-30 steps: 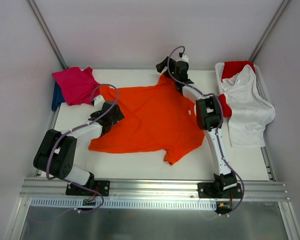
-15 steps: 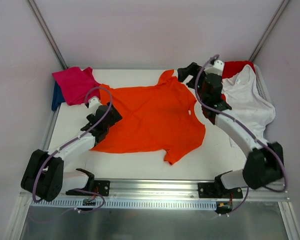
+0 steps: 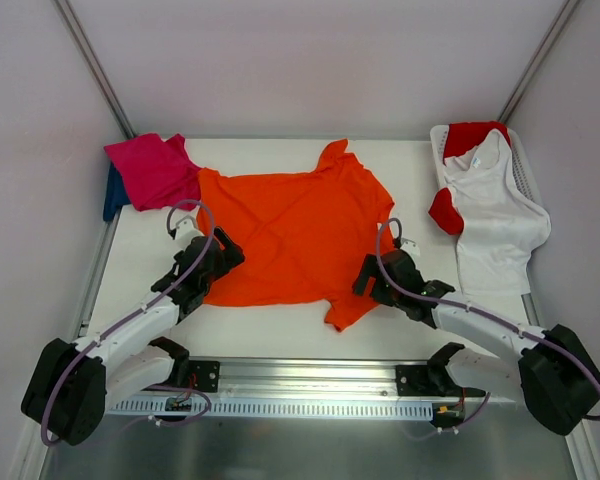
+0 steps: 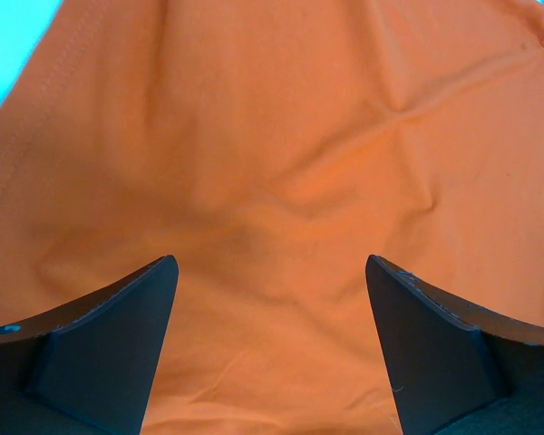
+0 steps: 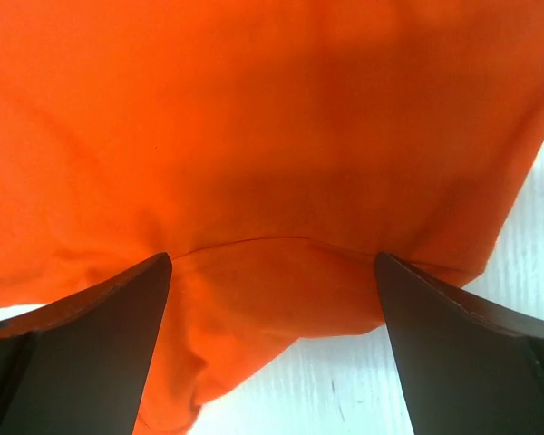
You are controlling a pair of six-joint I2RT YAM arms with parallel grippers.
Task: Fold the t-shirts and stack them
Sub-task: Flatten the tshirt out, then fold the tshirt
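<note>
Both spread wide: I hold left gripper (image 3: 218,263) and right gripper (image 3: 366,284) over near corners of the orange t-shirt (image 3: 295,230), ready to pinch.

White basket (image 3: 527,168) at right of table (image 3: 280,328)

The orange t-shirt (image 5: 254,118) fills the view; the right tool (image 5: 272,261) spreads wide around a folded edge; white desk (image 5: 363,390) below.
</note>
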